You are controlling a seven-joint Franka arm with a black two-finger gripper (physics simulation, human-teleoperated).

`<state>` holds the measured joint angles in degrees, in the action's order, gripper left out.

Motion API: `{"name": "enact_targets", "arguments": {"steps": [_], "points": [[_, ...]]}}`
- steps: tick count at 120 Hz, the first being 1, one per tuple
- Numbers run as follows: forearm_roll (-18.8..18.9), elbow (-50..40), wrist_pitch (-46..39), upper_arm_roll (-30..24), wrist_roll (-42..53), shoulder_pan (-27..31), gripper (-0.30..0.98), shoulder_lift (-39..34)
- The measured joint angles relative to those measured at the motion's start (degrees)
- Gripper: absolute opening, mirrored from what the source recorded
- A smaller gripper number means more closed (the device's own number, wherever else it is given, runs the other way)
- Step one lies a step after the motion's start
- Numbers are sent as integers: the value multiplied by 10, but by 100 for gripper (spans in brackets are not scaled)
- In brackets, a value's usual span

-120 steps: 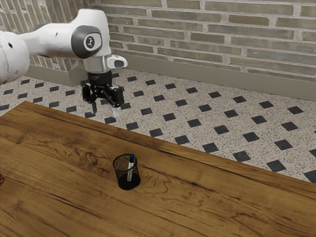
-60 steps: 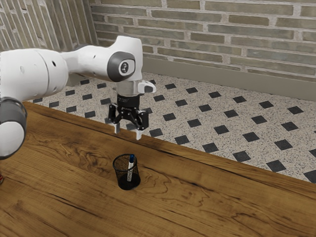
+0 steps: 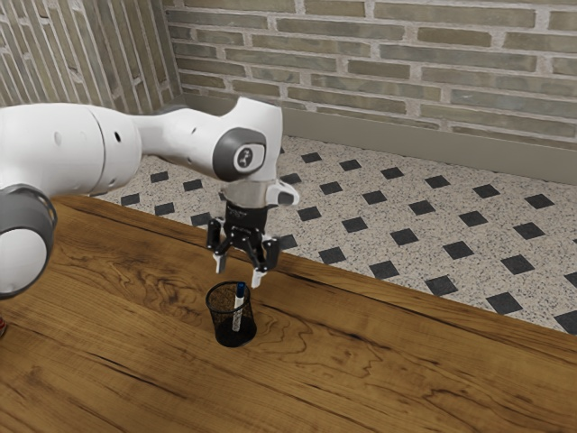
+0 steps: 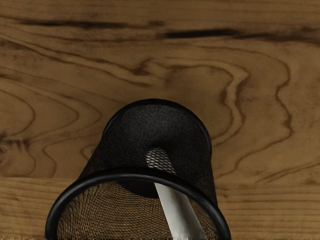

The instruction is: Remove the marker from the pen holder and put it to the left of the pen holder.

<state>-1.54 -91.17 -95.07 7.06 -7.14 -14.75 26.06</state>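
My gripper [image 3: 238, 275] hangs just above the pen holder in the exterior view, pointing down, its two fingers spread apart with nothing between them. Below it the black mesh pen holder [image 3: 232, 328] stands upright on the table. Inside leans the white marker [image 3: 237, 315], its blue end up at the rim. From the wrist view, the pen holder [image 4: 150, 124] lies under my hand, and the marker's white body [image 4: 176, 210] slants across its opening; the blue end is hidden there.
The wooden table [image 3: 379, 361] stretches around the pen holder, its far edge running behind it. At the exterior view's left border a small red thing [image 3: 2, 328] is partly visible. Tiled floor lies beyond the table.
The arm has swung toward the exterior view's right and come down, bringing my open gripper from beyond the table's far edge to just above the pen holder. Holder and marker have stayed put.
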Motion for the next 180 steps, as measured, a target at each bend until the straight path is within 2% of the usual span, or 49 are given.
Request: {"name": "enact_targets", "arguments": {"steps": [39,61,97,125,153,180], "points": [[15,-1,29,-9,-9,-2,39,-1],[19,1,40,-9,-11,1,19,-1],[20,1,77,-9,-16,1,2,-1],[22,2,88,-8,-17,3,-4,-24],[25,4,119,-4,-19,17,-7,-112],[8,95,107,-5,-20,114,-6,-18]]}}
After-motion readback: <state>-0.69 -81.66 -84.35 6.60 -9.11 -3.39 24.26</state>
